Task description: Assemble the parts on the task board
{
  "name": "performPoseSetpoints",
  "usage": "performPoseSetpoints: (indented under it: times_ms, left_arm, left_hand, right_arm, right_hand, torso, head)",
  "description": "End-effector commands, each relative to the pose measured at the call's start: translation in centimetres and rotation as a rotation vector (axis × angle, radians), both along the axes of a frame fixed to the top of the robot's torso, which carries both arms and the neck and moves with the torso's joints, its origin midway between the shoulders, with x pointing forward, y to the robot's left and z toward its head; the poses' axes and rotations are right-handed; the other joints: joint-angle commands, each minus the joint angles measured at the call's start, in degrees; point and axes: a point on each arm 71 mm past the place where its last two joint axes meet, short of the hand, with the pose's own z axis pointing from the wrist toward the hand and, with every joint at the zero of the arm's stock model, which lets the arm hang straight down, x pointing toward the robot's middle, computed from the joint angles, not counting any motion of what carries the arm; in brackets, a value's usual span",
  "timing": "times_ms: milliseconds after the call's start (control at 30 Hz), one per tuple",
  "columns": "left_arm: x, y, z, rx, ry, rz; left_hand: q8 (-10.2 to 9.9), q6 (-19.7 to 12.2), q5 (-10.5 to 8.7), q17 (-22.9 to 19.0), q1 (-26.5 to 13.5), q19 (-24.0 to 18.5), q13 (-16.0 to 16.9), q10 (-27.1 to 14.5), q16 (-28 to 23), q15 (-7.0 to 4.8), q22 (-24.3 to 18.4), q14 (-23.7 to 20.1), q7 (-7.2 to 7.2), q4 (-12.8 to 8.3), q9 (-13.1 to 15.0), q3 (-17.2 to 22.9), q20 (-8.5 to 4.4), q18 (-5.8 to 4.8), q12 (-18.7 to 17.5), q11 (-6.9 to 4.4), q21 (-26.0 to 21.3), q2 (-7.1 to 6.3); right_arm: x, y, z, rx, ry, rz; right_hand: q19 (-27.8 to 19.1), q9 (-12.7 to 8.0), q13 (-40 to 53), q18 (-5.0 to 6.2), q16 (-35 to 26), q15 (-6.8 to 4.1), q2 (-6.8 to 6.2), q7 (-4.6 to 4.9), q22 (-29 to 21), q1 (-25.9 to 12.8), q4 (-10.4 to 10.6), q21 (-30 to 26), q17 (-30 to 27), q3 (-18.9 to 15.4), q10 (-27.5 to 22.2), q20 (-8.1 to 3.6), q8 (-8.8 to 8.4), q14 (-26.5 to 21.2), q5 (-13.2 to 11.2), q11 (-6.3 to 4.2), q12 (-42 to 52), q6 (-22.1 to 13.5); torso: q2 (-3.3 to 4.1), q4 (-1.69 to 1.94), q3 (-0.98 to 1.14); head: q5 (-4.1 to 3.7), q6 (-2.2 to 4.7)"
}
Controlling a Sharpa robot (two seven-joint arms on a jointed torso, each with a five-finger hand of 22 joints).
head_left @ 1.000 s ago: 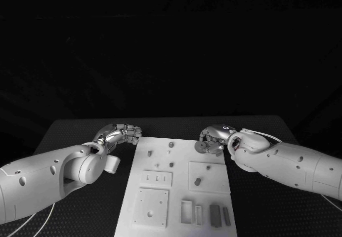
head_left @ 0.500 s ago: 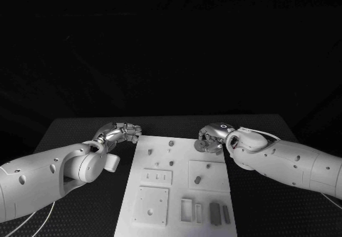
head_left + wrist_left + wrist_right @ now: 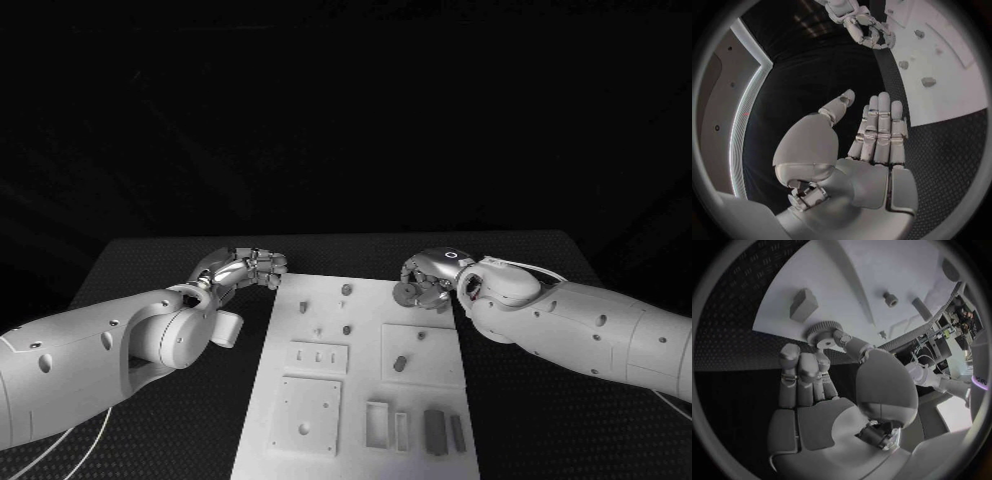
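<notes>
Grey and small, the gear (image 3: 408, 294) sits in the right hand (image 3: 428, 282), over the far right edge of the board (image 3: 361, 370). It looks hard and light, a little toothed wheel with a hole in the middle. I think it could slip or tip easily, so the rim, pinched from two sides, is the best place to hold it.

From the head view, the left hand (image 3: 245, 268) is just beside the board's far left corner, over the counter (image 3: 144, 262). Small pegs (image 3: 346, 291) stand on the board between the two hands, and other parts (image 3: 436, 436) lie far from the fingers, at the near end.

From the left wrist view, the left hand (image 3: 870, 145) holds nothing. Its fingers (image 3: 883, 125) are straight and close together, thumb apart, above the counter next to the board (image 3: 942, 80).

From the right wrist view, you can see what the head view hides: the thumb and fingers (image 3: 801, 365) pinch the gear (image 3: 824, 336) by its rim, flat side up, hole showing. A block (image 3: 802, 304) and a peg (image 3: 891, 299) stand on the board (image 3: 854, 270) just past it.
</notes>
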Motion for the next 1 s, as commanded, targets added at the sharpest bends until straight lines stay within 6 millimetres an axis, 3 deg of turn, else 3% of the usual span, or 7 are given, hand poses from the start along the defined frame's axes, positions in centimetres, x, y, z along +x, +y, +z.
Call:
performPoseSetpoints:
  times_ms: [33,333,767,1000]
  left_arm:
    - [0.0,-0.2,0.1,-0.009,-0.004,-0.015]
    - [0.0,-0.2,0.1,-0.009,-0.004,-0.014]
    - [-0.1,-0.2,0.1,-0.009,-0.006,-0.013]
    - [0.0,-0.3,0.1,-0.009,-0.006,-0.013]
  left_hand:
    - [-0.3,-0.1,-0.36,0.1,-0.7,-0.1,0.1,0.1,-0.3,0.22,0.1,-0.2,0.49,0.1,0.1,0.4,-0.06,0.74,-0.2,0.15,0.3,0.09]
    - [-0.3,-0.1,-0.35,0.1,-0.7,-0.1,0.1,0.1,-0.3,0.22,0.1,-0.2,0.49,0.1,0.1,0.4,-0.06,0.74,-0.2,0.15,0.3,0.12]
    - [-0.3,0.0,-0.34,0.1,-0.7,-0.1,0.1,0.1,-0.3,0.22,0.1,-0.2,0.48,0.1,0.1,0.4,-0.05,0.75,-0.3,0.14,0.3,0.14]
    - [-0.3,0.0,-0.34,0.1,-0.7,-0.1,0.1,0.1,-0.3,0.22,0.1,-0.2,0.48,0.1,0.1,0.4,-0.05,0.74,-0.3,0.14,0.3,0.14]
  right_arm:
    - [-0.6,-0.1,-1.9,-0.083,0.056,0.007]
    - [-0.9,0.7,-1.0,-0.072,-0.060,0.037]
    - [-1.8,2.6,0.9,-0.058,-0.188,0.082]
    - [-2.9,4.9,1.9,-0.057,-0.236,0.139]
  right_hand:
    - [-0.4,0.4,0.0,2.43,-0.4,-0.47,1.39,-1.44,1.0,0.5,-0.2,0.4,0.1,0.6,-1.0,0.11,0.35,0.1,0.0,-1.68,0.3,8.7]
    - [-0.1,0.8,1.0,2.43,0.7,-0.84,2.35,-1.96,0.9,1.2,-1.2,0.7,1.5,1.2,1.6,0.10,1.07,0.9,-0.1,-2.18,1.9,10.0]
    - [0.5,1.1,1.4,2.43,0.6,-1.26,1.61,-2.30,0.7,1.3,-1.1,0.8,1.7,2.1,3.4,0.06,1.45,0.9,-0.1,-2.54,2.6,10.6]
    - [0.6,1.1,1.4,2.43,0.5,-1.31,1.43,-2.34,0.7,1.4,-1.0,0.8,1.7,2.3,3.5,0.03,1.48,0.9,-0.1,-2.58,2.6,10.7]
  torso:
    - [-0.01,-0.04,0.01]
    - [-0.02,0.02,-0.01]
    - [-0.06,-0.01,-0.04]
    - [-0.07,-0.03,-0.02]
  head:
    - [0.03,0.04]
    - [-0.04,0.10]
    - [0.26,0.51]
    - [0.53,0.64]
